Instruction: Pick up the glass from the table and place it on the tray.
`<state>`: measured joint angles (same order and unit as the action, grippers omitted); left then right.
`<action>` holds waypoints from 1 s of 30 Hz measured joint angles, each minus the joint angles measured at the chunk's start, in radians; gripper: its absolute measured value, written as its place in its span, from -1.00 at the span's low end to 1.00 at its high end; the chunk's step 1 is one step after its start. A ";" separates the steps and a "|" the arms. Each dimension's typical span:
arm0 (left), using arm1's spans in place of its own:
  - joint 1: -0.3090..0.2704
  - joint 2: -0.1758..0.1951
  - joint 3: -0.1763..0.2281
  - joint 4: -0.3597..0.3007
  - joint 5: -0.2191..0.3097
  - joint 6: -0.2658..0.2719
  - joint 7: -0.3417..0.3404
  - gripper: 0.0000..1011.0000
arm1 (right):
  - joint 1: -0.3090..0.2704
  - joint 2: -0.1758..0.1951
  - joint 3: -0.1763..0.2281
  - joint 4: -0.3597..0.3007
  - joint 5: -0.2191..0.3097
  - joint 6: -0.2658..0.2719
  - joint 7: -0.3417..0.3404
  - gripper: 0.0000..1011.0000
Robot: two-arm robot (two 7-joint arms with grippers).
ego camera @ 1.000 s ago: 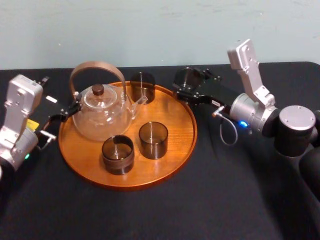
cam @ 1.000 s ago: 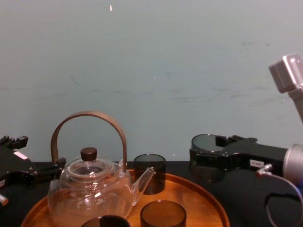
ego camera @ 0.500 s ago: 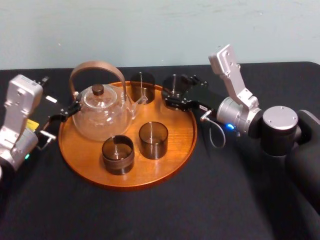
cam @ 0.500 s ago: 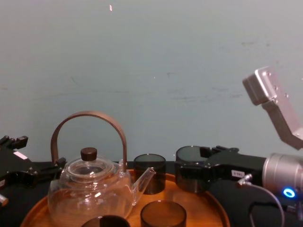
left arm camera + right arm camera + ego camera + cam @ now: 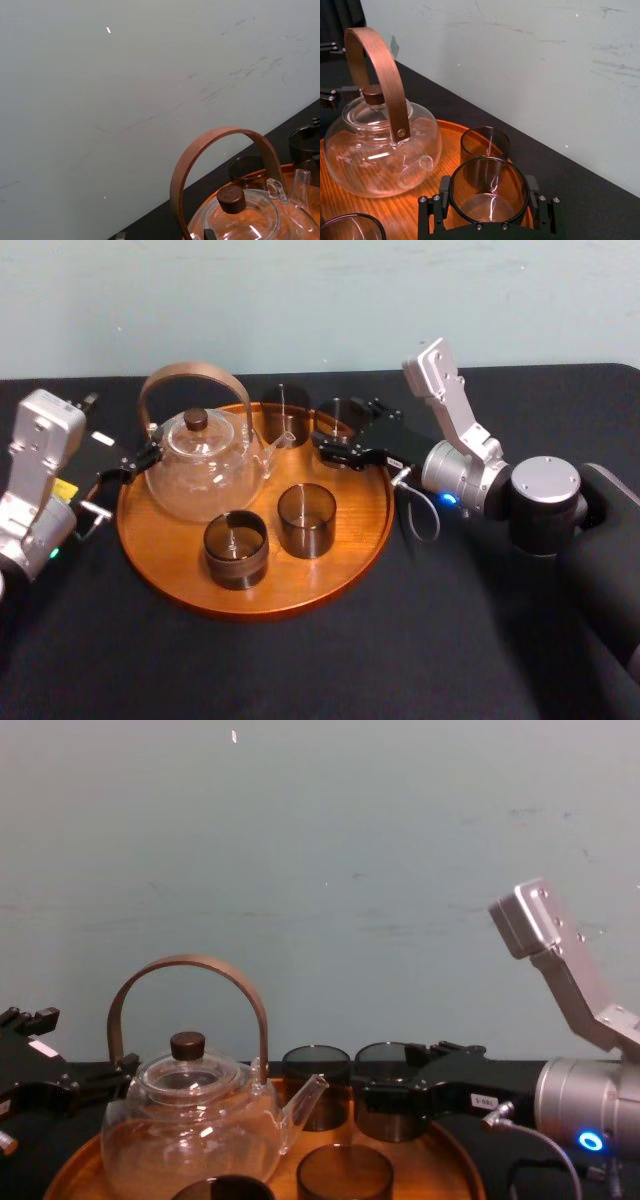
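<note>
The round orange-brown tray (image 5: 350,530) lies on the black table (image 5: 450,640). My right gripper (image 5: 336,437) is shut on a smoky glass (image 5: 334,426), holding it upright low over the tray's back right part, beside another glass (image 5: 285,414). In the right wrist view the black jaws clasp the held glass (image 5: 489,192) on both sides, with the tray (image 5: 420,212) beneath. The chest view shows the held glass (image 5: 383,1105) level with its neighbour (image 5: 316,1086). Whether the held glass touches the tray I cannot tell. My left gripper (image 5: 118,437) stays parked and open off the tray's left rim.
A glass teapot (image 5: 205,468) with an arched wooden handle stands on the tray's back left. Two more smoky glasses (image 5: 306,520) (image 5: 236,548) stand at the tray's front. The pale wall rises behind the table.
My right gripper carried the glass leftward from beyond the tray's right rim to over the tray and lowered it beside the back glass. The left arm has not moved.
</note>
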<state>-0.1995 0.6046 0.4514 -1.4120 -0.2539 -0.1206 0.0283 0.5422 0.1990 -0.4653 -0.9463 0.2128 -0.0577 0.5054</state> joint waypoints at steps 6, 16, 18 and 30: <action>0.000 0.000 0.000 0.000 0.000 0.000 0.000 1.00 | 0.008 -0.010 -0.007 0.020 -0.007 -0.011 0.004 0.79; 0.000 0.000 0.000 0.000 0.000 0.000 0.000 1.00 | 0.014 -0.020 -0.014 0.039 -0.018 -0.015 0.004 0.79; 0.000 0.000 0.000 0.000 0.000 0.000 0.000 1.00 | 0.016 -0.023 -0.017 0.043 -0.022 -0.014 0.004 0.79; 0.000 0.000 0.000 0.000 0.000 0.000 0.000 1.00 | 0.020 -0.034 -0.027 0.062 -0.039 -0.002 0.002 0.79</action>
<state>-0.1995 0.6047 0.4514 -1.4120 -0.2539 -0.1205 0.0283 0.5622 0.1650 -0.4923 -0.8841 0.1740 -0.0598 0.5070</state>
